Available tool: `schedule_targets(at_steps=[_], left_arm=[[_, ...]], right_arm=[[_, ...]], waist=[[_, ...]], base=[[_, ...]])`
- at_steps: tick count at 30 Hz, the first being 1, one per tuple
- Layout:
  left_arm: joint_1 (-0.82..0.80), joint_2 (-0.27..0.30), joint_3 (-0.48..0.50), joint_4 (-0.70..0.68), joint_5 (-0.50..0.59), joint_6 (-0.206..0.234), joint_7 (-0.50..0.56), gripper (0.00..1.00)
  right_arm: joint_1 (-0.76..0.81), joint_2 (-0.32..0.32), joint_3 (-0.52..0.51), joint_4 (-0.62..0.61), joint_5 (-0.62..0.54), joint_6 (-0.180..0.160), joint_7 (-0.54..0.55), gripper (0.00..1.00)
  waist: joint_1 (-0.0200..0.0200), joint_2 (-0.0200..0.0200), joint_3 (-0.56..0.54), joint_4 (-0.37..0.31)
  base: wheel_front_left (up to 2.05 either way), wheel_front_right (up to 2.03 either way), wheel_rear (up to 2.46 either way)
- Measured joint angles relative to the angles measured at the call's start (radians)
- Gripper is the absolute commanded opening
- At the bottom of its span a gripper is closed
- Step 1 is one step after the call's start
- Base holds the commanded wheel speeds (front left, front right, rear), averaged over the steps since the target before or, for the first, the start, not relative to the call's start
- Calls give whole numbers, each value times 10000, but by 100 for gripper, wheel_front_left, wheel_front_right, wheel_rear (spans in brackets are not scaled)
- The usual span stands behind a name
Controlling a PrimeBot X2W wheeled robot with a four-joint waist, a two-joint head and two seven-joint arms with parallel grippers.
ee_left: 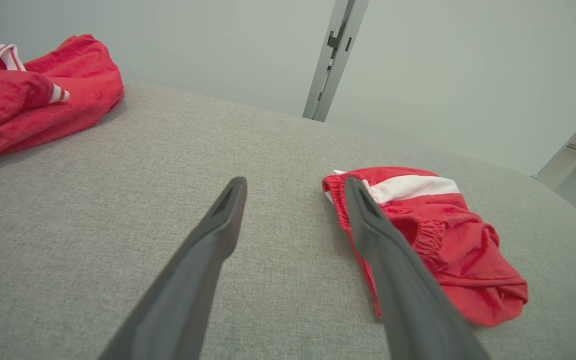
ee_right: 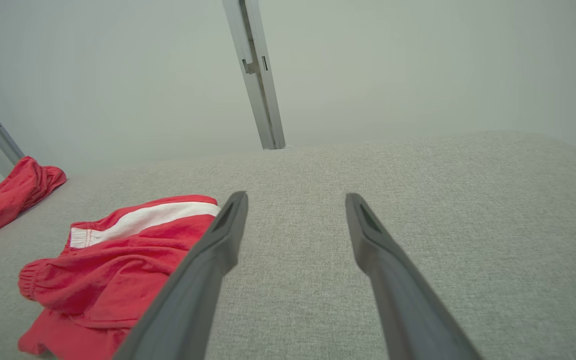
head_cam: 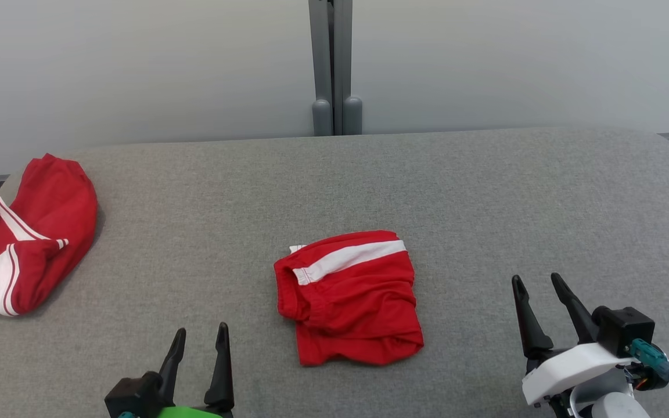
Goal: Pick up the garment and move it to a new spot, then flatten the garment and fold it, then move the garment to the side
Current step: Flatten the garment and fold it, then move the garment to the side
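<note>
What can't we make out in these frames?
- Crumpled garment: the head view's left edge cuts it off, so its type is unclear.
- Folded garment: inner layers are hidden under its own top fold. In the right wrist view a finger covers part of it.
- Left gripper: body cut by the head view's bottom edge.

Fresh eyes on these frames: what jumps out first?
The folded red shorts with a white stripe, lying in the middle of the grey fabric surface. Next, a bunched red-and-white garment at the surface's left edge. The left gripper and right gripper sit open and empty, on either side of the shorts.
</note>
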Motion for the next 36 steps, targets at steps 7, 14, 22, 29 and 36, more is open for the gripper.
schedule_targets(at_steps=[7,14,22,29,36], left_arm=[[43,0,54,-36,8,12,0,100],[42,0,38,-33,77,12,0,100],[40,0,8,-10,107,12,-2,100],[-4,0,-58,13,113,12,0,100],[-179,0,-205,61,102,8,0,100]], right_arm=[[122,0,-17,-69,-127,0,0,100],[141,0,31,-59,-128,0,0,100],[140,0,67,6,-196,0,0,100],[-287,-2,94,274,-499,0,2,100],[-1749,0,418,1108,-1083,0,174,100]], waist=[[0,0,-3,-25],[0,0,-12,-23],[0,0,-1,6],[0,0,81,39],[0,0,168,265]], base=[[0,0,0],[0,0,0],[0,0,0],[0,0,0],[0,0,0]])
